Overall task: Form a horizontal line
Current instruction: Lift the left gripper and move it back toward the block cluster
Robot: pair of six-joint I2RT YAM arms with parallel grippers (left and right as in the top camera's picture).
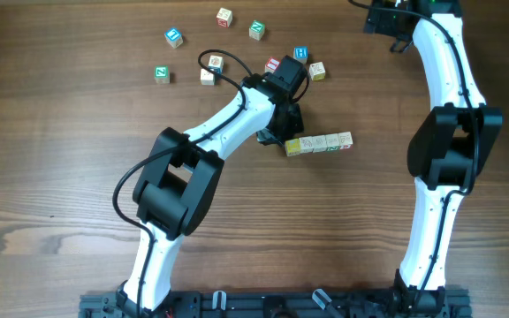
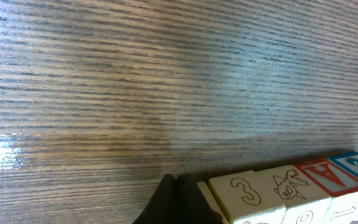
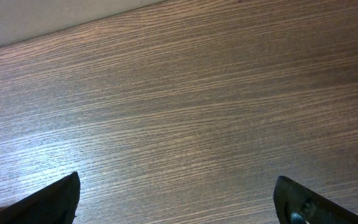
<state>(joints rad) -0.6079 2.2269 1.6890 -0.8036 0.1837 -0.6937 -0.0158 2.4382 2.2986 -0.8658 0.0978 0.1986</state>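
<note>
The horizontal line [image 1: 319,143] is a short row of small wooden letter cubes in the middle of the table, with a yellow-faced cube at its left end. In the left wrist view the row [image 2: 291,186] shows pale faces marked with a 3 and a rabbit, then a red A and a blue 2. My left gripper [image 1: 277,134] is shut and empty, its tips [image 2: 180,190] pressed against the row's left end. My right gripper [image 1: 394,19] is open and empty at the far right corner; its view shows two spread fingers [image 3: 179,193] over bare wood.
Several loose cubes lie scattered at the back: blue [image 1: 174,37], green [image 1: 161,73], pale [image 1: 225,16], green [image 1: 256,30], blue [image 1: 300,55], red [image 1: 273,65], pale [image 1: 316,71] and two near the cable [image 1: 212,66]. The left arm's black cable [image 1: 228,75] loops over them.
</note>
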